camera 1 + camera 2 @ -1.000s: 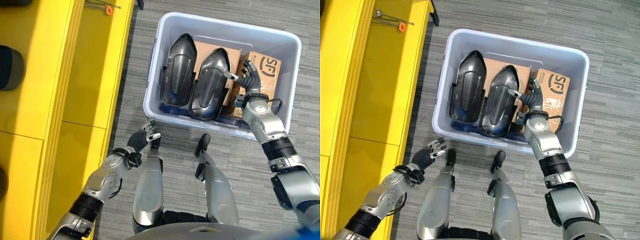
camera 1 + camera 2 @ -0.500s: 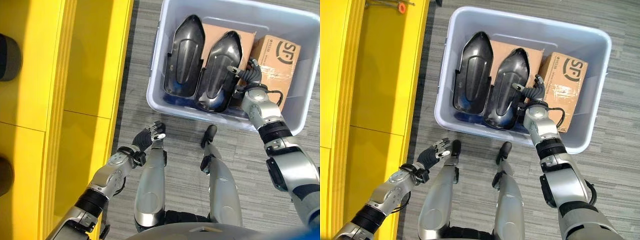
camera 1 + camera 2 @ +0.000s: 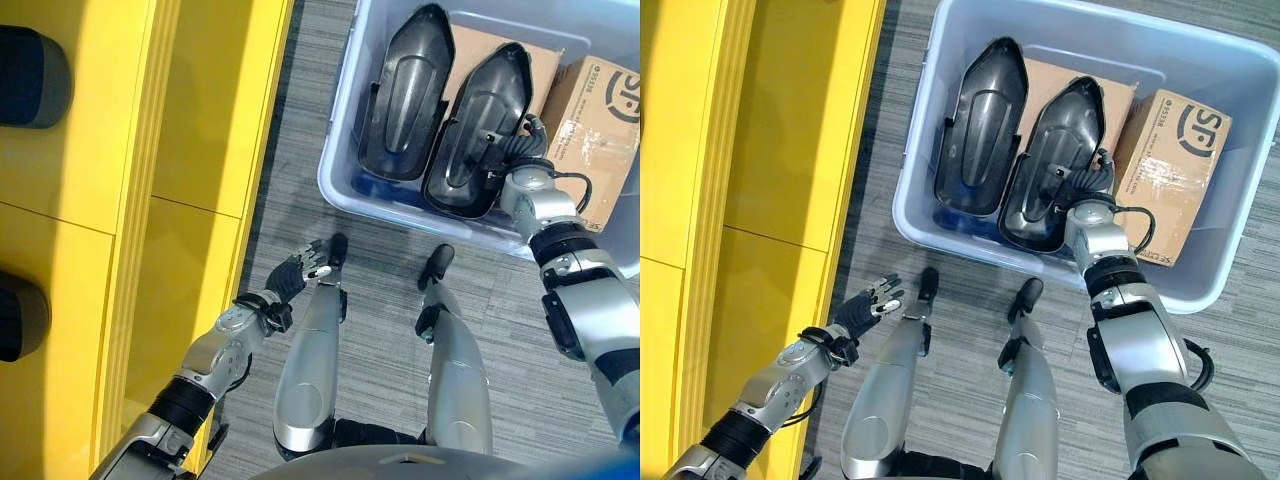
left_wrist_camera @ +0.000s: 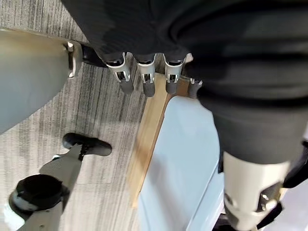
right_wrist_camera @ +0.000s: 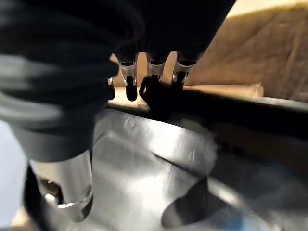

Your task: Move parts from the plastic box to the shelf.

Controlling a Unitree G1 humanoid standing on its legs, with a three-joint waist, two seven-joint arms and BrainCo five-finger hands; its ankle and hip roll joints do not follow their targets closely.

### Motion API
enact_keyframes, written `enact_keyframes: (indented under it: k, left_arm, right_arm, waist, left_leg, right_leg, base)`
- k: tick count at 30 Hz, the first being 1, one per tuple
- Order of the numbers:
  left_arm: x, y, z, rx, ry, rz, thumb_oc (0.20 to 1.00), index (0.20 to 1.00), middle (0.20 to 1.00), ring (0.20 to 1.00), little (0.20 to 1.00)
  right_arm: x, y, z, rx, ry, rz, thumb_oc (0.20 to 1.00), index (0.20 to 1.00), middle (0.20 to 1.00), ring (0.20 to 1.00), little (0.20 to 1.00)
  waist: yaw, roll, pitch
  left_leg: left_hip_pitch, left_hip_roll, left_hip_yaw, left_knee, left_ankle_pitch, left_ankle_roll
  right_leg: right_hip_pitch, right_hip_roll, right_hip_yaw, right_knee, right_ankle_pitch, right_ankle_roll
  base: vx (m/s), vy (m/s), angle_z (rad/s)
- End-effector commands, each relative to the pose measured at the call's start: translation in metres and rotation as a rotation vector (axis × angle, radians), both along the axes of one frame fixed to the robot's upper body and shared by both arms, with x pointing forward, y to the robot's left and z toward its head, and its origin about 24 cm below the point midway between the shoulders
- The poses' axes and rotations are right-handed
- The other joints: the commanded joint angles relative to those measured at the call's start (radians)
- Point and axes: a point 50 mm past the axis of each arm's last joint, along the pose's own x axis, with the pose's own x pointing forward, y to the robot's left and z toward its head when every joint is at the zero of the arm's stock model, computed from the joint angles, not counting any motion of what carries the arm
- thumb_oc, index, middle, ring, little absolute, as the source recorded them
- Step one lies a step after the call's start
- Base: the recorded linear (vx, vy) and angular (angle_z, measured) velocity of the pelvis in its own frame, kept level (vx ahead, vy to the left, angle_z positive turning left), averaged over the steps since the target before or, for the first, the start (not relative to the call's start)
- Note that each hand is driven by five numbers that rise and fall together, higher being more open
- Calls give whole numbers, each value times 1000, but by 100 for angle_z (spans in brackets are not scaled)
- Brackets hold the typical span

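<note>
Both black moulded parts, the left part (image 3: 978,130) and the right part (image 3: 1052,160), lay side by side in the plastic box (image 3: 930,135) beside a cardboard carton (image 3: 1170,175); I judged the transfer to the yellow shelf (image 3: 200,130) barely begun. My right hand (image 3: 1080,190) reached over the right part's near edge, fingers draped on its rim, thumb inside, grip not visibly closed. My left hand (image 3: 296,275) hung low beside the shelf, fingers relaxed and empty.
</note>
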Motion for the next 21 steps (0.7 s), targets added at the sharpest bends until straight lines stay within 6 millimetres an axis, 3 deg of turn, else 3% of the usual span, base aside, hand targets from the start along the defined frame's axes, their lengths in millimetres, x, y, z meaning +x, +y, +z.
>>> enact_keyframes:
  k: [1,4,7,10,14,21]
  left_arm:
    - [-17,-11,-1,-38,-18,-19,1000,1000,1000,1000,1000]
    - [-17,-18,-2,-51,-20,-14,1000,1000,1000,1000,1000]
    - [-13,-30,-3,-76,-31,3,1000,1000,1000,1000,1000]
    - [-6,-32,-3,-71,-19,4,1000,1000,1000,1000,1000]
    - [-5,-30,-4,-65,-11,-3,1000,1000,1000,1000,1000]
    - [-11,-29,-7,-65,0,-15,1000,1000,1000,1000,1000]
  right_arm:
    - [-21,-15,-57,14,147,-146,1000,1000,1000,1000,1000]
    - [-27,-3,-76,51,158,-122,1000,1000,1000,1000,1000]
    - [-42,39,-115,106,204,30,1000,1000,1000,1000,1000]
    - [-25,51,-82,45,49,132,1000,1000,1000,1000,1000]
    - [-12,54,-60,50,61,142,1000,1000,1000,1000,1000]
    - [-14,49,-64,46,127,127,1000,1000,1000,1000,1000]
  waist:
    - [-6,47,-38]
    - [-25,48,-38]
    - [-63,51,-38]
    - [-58,63,-38]
    - [-41,65,-38]
    - [-38,70,-38]
  left_leg:
    - [-17,37,33,-72,7,12]
    - [-10,42,48,-81,8,10]
    - [-1,45,74,-94,13,12]
    - [-5,40,68,-85,21,11]
    - [-12,42,60,-68,18,4]
    - [-20,42,57,-53,9,7]
  right_leg:
    - [84,-94,22,134,-195,115]
    - [81,-97,28,122,-186,118]
    - [60,-104,54,116,-173,116]
    - [46,-108,55,145,-184,110]
    - [37,-108,47,173,-195,104]
    - [17,-104,53,206,-208,97]
  base:
    - [-30,8,-4]
    - [-22,38,-4]
    - [-4,132,-15]
    - [27,26,-17]
    - [33,-15,3]
    - [36,12,7]
